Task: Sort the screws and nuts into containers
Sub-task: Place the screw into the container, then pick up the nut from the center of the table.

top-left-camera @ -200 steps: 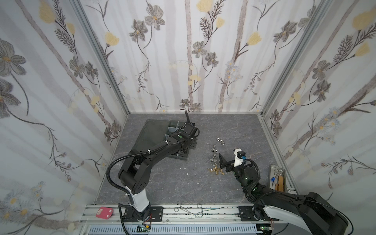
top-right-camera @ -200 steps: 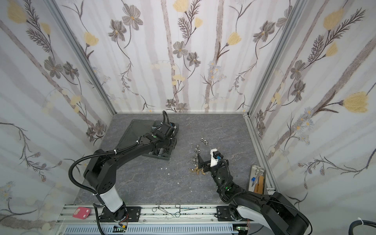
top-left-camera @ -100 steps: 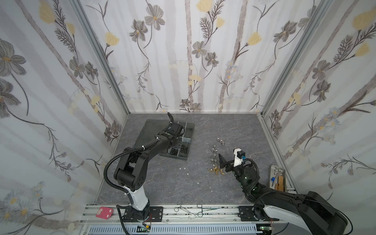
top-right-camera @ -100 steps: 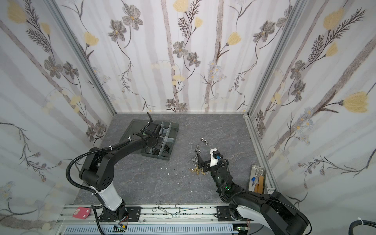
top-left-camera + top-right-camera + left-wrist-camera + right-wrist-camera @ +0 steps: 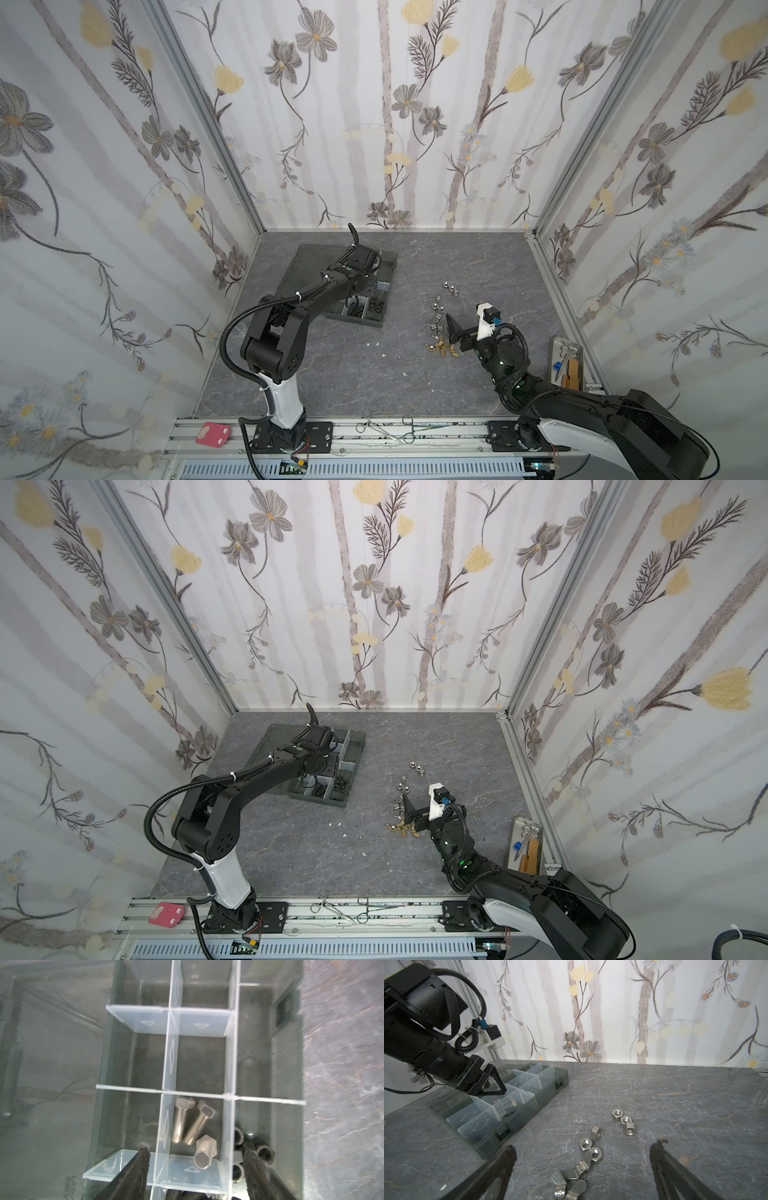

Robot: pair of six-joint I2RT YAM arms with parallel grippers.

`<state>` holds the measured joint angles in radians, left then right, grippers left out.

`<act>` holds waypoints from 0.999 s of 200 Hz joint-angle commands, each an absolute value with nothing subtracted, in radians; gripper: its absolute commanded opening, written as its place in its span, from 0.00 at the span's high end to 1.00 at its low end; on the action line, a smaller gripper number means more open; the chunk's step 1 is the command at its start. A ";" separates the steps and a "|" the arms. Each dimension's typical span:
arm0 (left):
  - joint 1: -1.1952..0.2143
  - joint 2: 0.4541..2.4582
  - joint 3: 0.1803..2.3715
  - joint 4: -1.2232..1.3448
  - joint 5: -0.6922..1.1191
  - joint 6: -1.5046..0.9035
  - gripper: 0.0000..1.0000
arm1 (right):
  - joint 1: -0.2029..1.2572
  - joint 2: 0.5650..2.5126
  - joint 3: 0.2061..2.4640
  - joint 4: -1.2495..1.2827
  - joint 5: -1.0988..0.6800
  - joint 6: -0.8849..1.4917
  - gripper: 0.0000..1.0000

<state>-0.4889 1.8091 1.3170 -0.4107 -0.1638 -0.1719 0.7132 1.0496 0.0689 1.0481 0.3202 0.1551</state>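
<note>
Left gripper: spread and empty; its fingers straddle one cell at lower centre of the left wrist view.
Right gripper: spread wide and empty, well above the table, with the loose pile between and ahead of its fingers.
Sorted so far: three silver hex bolts lie in that cell. Black nuts sit in the cell to its right.
Organizer box: left of centre in both top views, lid open flat.
Yet to sort: silver hex nuts at centre-right of the right wrist view, wing nuts at its bottom edge, and brass pieces just beside the right gripper in a top view.
Likely handling: rigid metal, dense for its size and smooth, so a shallow pinch would probably slip.
Hold, hex nuts: across two opposite flats, one at a time.
Hold, wing nuts: across the body. They touch one another, so neighbours may drag along.
Fragility: none apparent; the thin dividers look like the weaker part.
</note>
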 commanded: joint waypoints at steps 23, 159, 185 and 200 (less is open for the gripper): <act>-0.616 1.787 1.351 -0.257 -0.034 -0.072 0.26 | 0.713 1.011 0.055 1.071 0.378 0.126 0.00; -0.783 1.897 1.173 0.047 0.189 -0.013 0.38 | 0.485 0.959 0.299 0.444 0.233 0.363 0.42; -0.790 1.917 1.174 0.056 0.193 -0.012 0.39 | 0.480 1.061 0.378 0.395 0.140 0.335 0.47; -0.792 1.935 1.182 0.055 0.196 -0.011 0.40 | 0.480 1.128 0.429 0.359 0.098 0.331 0.52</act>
<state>-0.7868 1.9137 1.1759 0.0143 0.1837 -0.0254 0.4808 1.0531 0.3660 0.4385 0.2150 0.3309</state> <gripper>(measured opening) 0.609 0.512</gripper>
